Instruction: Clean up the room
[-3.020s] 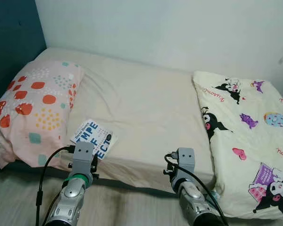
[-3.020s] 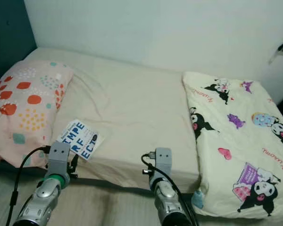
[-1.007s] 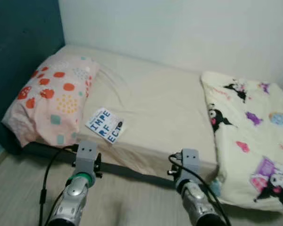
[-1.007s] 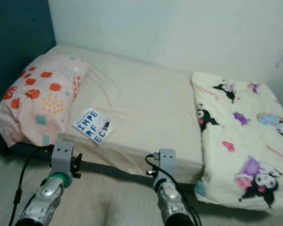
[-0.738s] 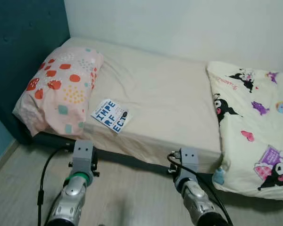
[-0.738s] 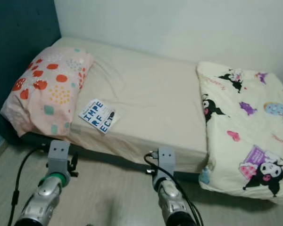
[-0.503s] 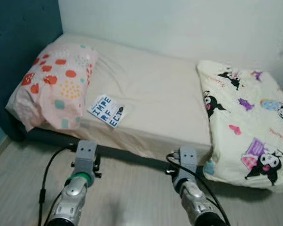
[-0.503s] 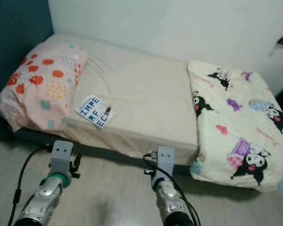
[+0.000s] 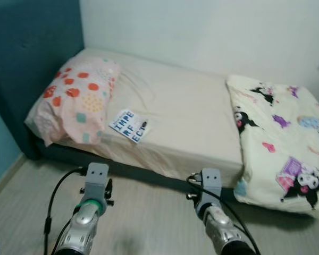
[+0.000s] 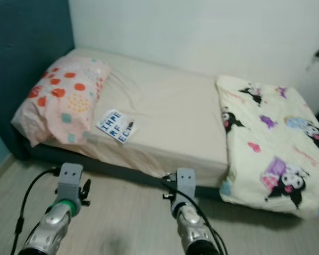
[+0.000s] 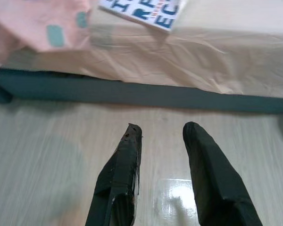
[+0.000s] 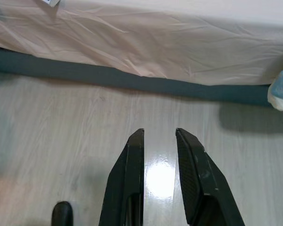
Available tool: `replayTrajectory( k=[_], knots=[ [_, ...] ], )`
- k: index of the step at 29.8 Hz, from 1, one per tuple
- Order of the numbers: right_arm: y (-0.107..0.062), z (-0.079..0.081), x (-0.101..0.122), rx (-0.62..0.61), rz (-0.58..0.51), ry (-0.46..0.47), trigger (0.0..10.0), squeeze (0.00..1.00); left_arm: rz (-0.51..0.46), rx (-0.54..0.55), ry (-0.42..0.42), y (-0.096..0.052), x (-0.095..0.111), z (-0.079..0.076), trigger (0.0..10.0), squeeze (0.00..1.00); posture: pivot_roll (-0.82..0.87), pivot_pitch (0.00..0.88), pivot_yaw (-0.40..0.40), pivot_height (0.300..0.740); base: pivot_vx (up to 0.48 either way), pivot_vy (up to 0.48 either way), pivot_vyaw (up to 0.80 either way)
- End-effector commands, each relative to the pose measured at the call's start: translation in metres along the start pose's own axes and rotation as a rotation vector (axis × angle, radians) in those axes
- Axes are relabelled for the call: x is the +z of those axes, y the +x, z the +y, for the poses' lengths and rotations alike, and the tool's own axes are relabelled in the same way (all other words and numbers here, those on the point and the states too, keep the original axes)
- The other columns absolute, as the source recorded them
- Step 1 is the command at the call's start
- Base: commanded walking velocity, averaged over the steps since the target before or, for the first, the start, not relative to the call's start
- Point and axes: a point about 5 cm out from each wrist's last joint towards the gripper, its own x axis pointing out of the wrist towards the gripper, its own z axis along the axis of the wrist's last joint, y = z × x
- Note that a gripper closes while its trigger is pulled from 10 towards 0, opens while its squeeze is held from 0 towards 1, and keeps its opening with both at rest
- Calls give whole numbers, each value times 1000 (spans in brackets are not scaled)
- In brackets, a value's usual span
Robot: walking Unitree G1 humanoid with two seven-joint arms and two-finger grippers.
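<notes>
Bed (image 9: 186, 122) with beige sheet against white wall, dark teal headboard at robot's left. Book (image 9: 129, 125), white cover with blue letters, flat on sheet near front edge, just beside spotted pink pillow (image 9: 77, 101). Cartoon-print duvet (image 9: 279, 143) bunched at right end of bed. Left pincer (image 11: 161, 134) over wood floor (image 12: 61, 132) short of bed frame, fingers apart, holding nothing. Right pincer (image 12: 159, 134) likewise over floor, narrow gap, empty.

A white wall (image 9: 212, 32) runs behind the bed, a dark teal headboard panel (image 9: 26, 58) rises at its left end, and pale wood flooring (image 12: 61, 122) lies before it.
</notes>
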Motion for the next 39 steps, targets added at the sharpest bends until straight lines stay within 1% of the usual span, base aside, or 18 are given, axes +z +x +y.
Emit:
replayTrajectory(
  k=[1, 5, 10, 11, 13, 14, 15, 18, 22, 25, 28, 33, 35, 39],
  knots=[
    [-1, -1, -5, -8, 30, -5, 10000, 0, 34, -22, 5, 0, -6, -4, 10000, 0, 55, 19, -58, 740, 0, 0, 0],
    [1, -1, -2, -7, 30, -9, 10000, 0, 31, -29, 8, 3, -2, -6, 10000, 0, 54, 38, -57, 740, 0, 0, 0],
    [0, -3, -5, -14, 36, -10, 10000, 0, 35, -28, 3, 2, -4, -6, 10000, 0, 52, 45, -57, 740, 0, 0, 0],
    [-2, -5, -10, -22, 49, -19, 10000, 0, 54, -27, 9, 0, -10, -7, 10000, 0, 52, 25, -51, 740, 0, 0, 0],
    [-5, -7, -16, -39, 58, -18, 10000, 0, 72, -26, 7, -6, -19, -9, 10000, 0, 45, 16, -36, 740, 0, 0, 0],
    [-5, -7, -17, -42, 59, -14, 10000, 0, 77, -27, 8, -7, -21, -10, 10000, 0, 45, 16, -36, 740, 0, 0, 0],
    [-5, -7, -17, -44, 58, -11, 10000, 0, 79, -27, 8, -7, -22, -11, 10000, 0, 41, 34, -30, 740, 0, 0, 0],
    [-5, -7, -17, -42, 57, -9, 10000, 0, 78, -25, 20, -7, -22, -10, 10000, 0, 42, 26, -29, 740, 0, 0, 0],
    [-4, -4, -15, -33, 48, -16, 10000, 0, 53, -11, 53, -3, -14, -6, 10000, 0, 48, 22, -33, 740, 0, 0, 0],
    [-2, -1, -10, -21, 46, -22, 10000, 0, 45, 8, 49, -1, -11, 0, 10000, 0, 62, 20, -40, 740, 0, 0, 0],
    [0, 3, -6, -14, 51, -12, 10000, 0, 45, 25, 43, -1, -9, 6, 10000, 0, 75, 26, -29, 740, 0, 0, 0],
    [1, 6, -5, -12, 61, 12, 10000, 0, 39, 12, 56, 0, -6, 5, 10000, 0, 110, 36, -50, 740, 0, 0, 0],
    [0, 6, -9, 0, 80, 9, 10000, 0, 35, 11, 65, 2, -4, 2, 10000, 0, 114, 37, -58, 740, 0, 0, 0],
    [-2, 5, -15, 1, 98, 11, 10000, 0, 21, 25, 51, 3, 1, 2, 10000, 0, 109, 33, -82, 740, 0, 0, 0]
  ],
)
